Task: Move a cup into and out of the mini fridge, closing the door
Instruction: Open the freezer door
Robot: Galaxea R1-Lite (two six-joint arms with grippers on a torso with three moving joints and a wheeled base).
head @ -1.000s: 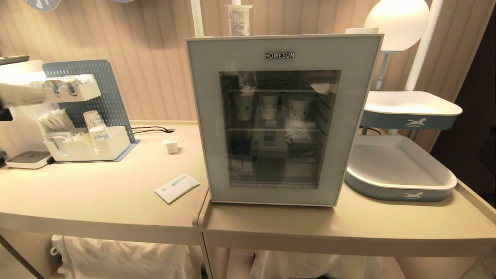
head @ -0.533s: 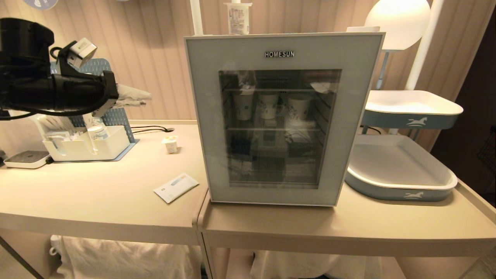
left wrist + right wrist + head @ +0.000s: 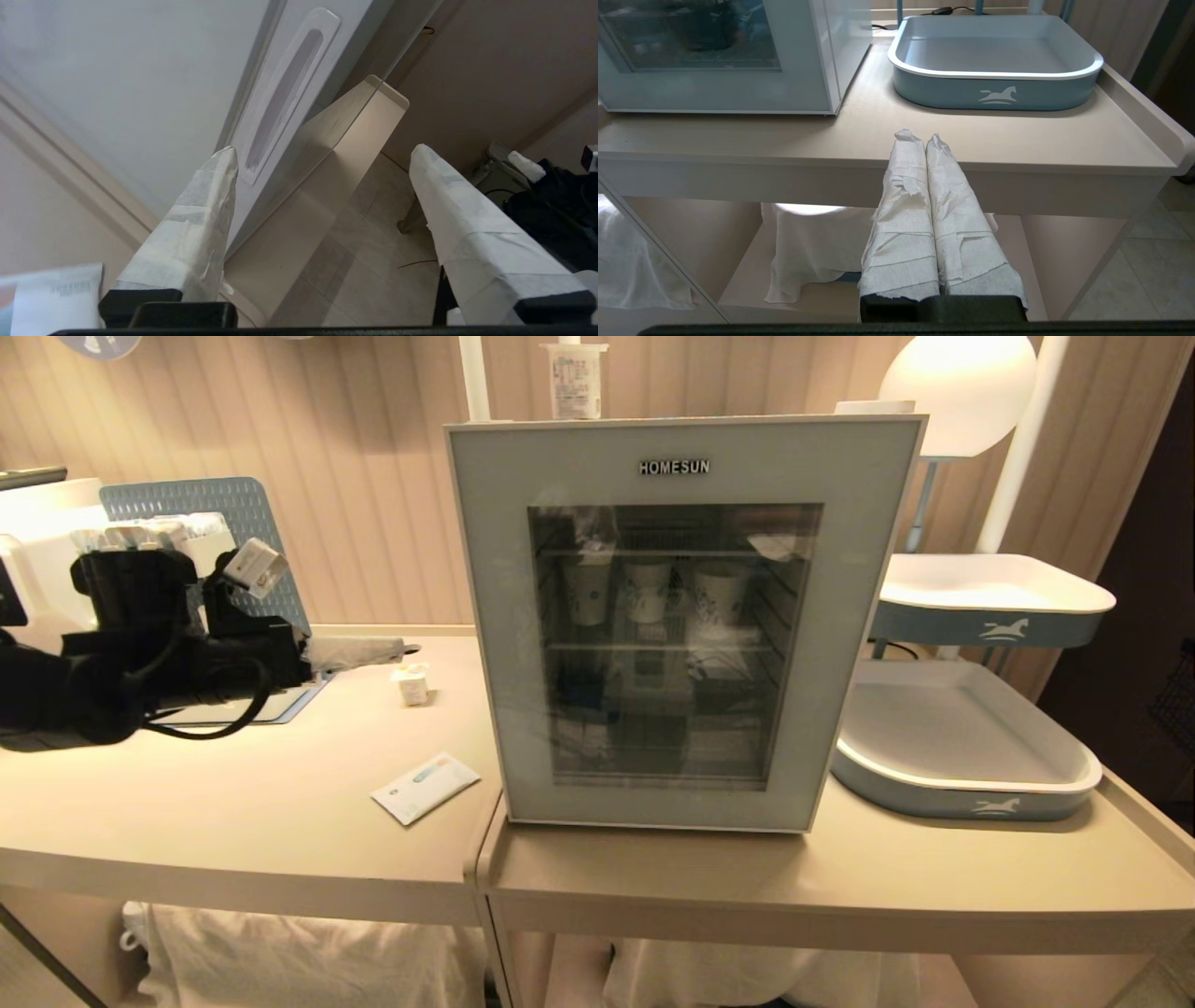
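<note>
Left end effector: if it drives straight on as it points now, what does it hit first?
Probably the mini fridge: the left end effector, open, points at its white side wall with the recessed handle. How far off is unclear.

door shut, blocks mini fridge interior; open tabletop left of it, packet and small white cup there.

The head view looks forward and down at the mini fridge, facing its door squarely from near. The left wrist view sits close beside the fridge's side, tilted. The right wrist view looks from low, before the table, toward the fridge's lower corner and blue tray, both shared with the head view.
</note>
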